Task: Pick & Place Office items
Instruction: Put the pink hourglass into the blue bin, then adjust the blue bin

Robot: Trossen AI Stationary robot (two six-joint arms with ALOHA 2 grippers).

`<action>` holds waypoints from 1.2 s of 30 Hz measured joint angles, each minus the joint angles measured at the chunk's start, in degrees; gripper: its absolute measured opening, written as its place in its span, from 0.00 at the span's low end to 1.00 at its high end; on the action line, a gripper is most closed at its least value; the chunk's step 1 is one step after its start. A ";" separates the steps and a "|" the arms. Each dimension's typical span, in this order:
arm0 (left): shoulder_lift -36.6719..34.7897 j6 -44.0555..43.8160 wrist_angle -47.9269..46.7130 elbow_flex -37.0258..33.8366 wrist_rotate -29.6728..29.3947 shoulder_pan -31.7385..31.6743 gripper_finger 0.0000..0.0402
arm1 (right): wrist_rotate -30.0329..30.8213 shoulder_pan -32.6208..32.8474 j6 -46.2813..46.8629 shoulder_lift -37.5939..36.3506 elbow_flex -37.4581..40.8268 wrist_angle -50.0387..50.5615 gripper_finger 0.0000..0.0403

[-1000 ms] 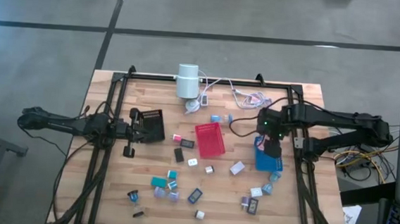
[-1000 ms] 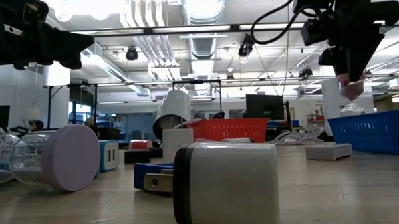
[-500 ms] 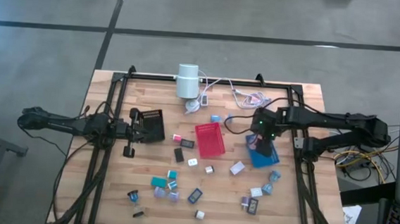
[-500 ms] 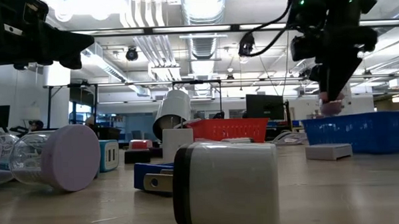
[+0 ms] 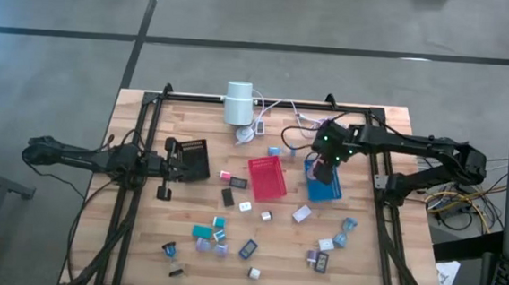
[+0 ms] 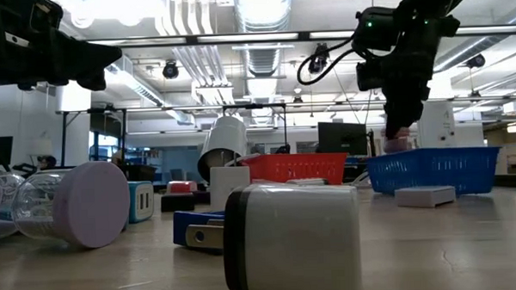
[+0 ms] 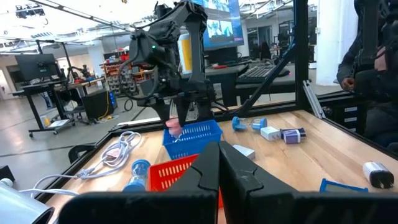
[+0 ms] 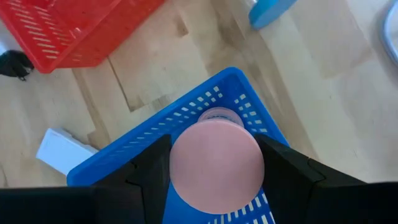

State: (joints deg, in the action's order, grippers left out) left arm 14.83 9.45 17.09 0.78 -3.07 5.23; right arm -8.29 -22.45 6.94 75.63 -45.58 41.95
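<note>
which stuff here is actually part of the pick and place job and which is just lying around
Part of the job:
- pink disc held in the right gripper above the blue tray
- teal block
- white block
- red tray
- black tray

Just lying about:
- white cylinder with its cables
- left gripper, shut, waiting beside the black tray
</note>
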 joint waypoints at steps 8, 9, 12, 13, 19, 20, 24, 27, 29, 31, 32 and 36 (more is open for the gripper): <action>0.00 0.00 -0.01 -0.05 0.01 0.00 0.01 | -0.52 -0.88 2.70 0.67 0.01 0.01 0.48; 0.00 0.00 -0.01 -0.06 0.01 -0.02 0.01 | -0.52 -0.88 3.38 0.75 -0.01 0.02 0.48; 0.00 0.00 -0.05 -0.07 0.02 -0.01 0.01 | -0.47 -0.88 5.46 0.75 -0.01 0.08 0.48; 0.00 0.00 -0.07 -0.07 0.01 -0.01 0.01 | -0.44 -0.88 6.27 0.75 -0.01 0.11 0.48; 0.00 -0.26 -0.45 -0.08 0.02 0.00 0.01 | -0.48 -0.86 6.88 0.75 -0.01 0.18 0.48; 0.00 -0.26 -0.54 -0.09 0.02 0.00 0.01 | -0.50 -0.86 6.44 0.75 -0.01 0.07 0.48; 0.00 -0.28 -0.84 -0.09 0.02 -0.02 0.01 | -0.57 -0.85 5.69 0.75 -0.05 -0.51 0.50; 0.00 -0.29 -0.86 -0.09 0.02 0.00 0.01 | 0.27 -0.82 6.27 1.28 0.03 1.17 0.62; 0.00 -0.32 -0.84 -0.09 0.02 0.00 0.01 | 0.80 -0.79 6.28 1.55 0.11 1.21 0.70; -0.01 -0.42 -0.85 -0.09 0.02 0.02 0.01 | 0.54 -0.82 6.43 0.85 -0.62 -0.15 0.75; 0.00 -0.47 -0.87 -0.09 0.02 0.02 0.01 | 0.57 -0.86 6.32 0.88 -0.51 0.57 0.77; 0.01 -0.48 -0.99 -0.11 0.01 0.02 0.01 | 1.09 -0.69 6.09 1.09 -0.20 1.18 0.81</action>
State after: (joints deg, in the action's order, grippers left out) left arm 14.84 8.97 16.10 0.67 -3.06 5.26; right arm -7.20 -23.14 13.03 76.71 -45.78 43.13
